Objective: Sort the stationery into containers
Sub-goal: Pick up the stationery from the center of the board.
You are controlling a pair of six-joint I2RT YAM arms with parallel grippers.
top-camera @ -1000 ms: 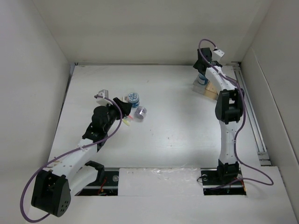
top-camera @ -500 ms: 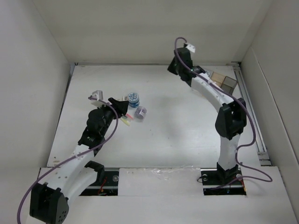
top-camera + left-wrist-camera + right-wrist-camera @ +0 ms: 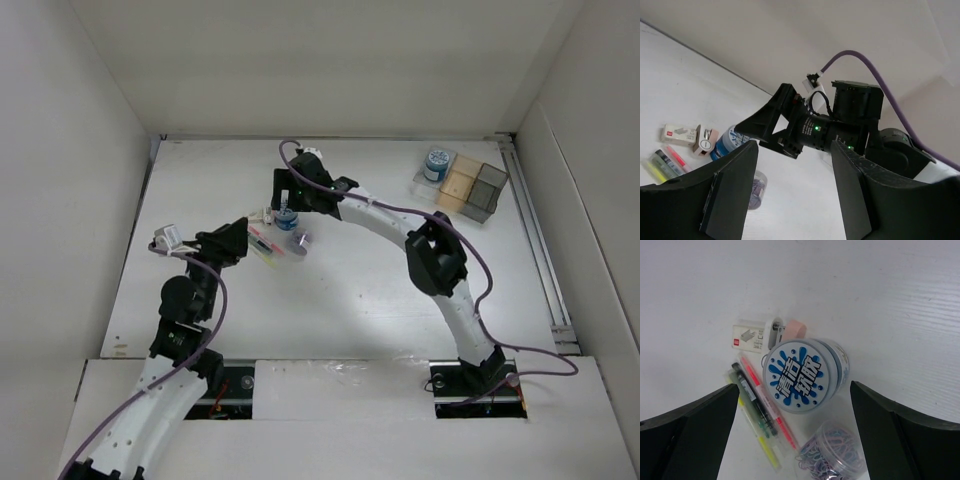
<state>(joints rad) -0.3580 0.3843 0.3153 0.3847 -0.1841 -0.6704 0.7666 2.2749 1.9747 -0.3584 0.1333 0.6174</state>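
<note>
One blue roll point(image 3: 435, 163) sits in the clear bin of the containers point(image 3: 476, 190) at the back right. The other blue roll point(image 3: 802, 375) stands on the table left of centre, and it also shows in the top view point(image 3: 285, 220). My right gripper point(image 3: 795, 440) is open and empty, hovering right above this roll. The silvery-lavender cylinder point(image 3: 834, 457), full of paper clips, lies beside it. The pink-red stick point(image 3: 771, 407) and the yellow-green stick point(image 3: 760, 442) lie to its left. My left gripper point(image 3: 795, 190) is open and empty, just left of the pile point(image 3: 243, 240).
A small white box point(image 3: 747, 337) and a pink and white item point(image 3: 785, 330) lie to the left of the blue roll. A black pen point(image 3: 752, 397) lies between the sticks. In the left wrist view the right gripper's black body point(image 3: 805, 130) is close ahead. White walls enclose the table.
My right arm swung from the bins at the back right across to the pile left of centre, leaving a blue roll in the clear bin. My left gripper drew back a little to the left.
</note>
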